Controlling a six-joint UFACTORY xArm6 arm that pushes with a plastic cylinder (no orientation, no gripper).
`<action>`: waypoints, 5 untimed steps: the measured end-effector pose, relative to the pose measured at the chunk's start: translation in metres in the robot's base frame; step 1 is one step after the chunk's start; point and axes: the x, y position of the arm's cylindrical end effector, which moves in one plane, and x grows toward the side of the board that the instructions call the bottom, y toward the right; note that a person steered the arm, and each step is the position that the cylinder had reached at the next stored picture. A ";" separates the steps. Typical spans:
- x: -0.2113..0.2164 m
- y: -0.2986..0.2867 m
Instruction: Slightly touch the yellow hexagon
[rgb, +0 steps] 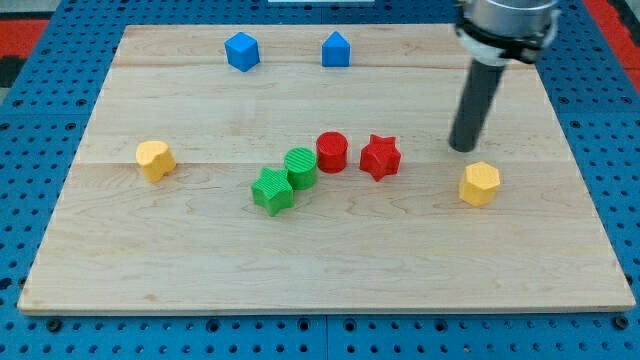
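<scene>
The yellow hexagon (480, 184) lies on the wooden board at the view's right. My tip (462, 148) stands just above and slightly left of it in the view, a small gap apart, not touching. The dark rod rises from the tip to the arm's body at the view's top right.
A red star (380, 157), a red cylinder (332, 152), a green cylinder (300, 167) and a green star (272, 190) cluster at the board's middle. A second yellow block (155, 160) lies at the left. Two blue blocks (242, 51) (336, 49) sit near the top edge.
</scene>
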 end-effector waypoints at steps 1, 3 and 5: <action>-0.002 0.014; -0.002 0.012; 0.029 -0.009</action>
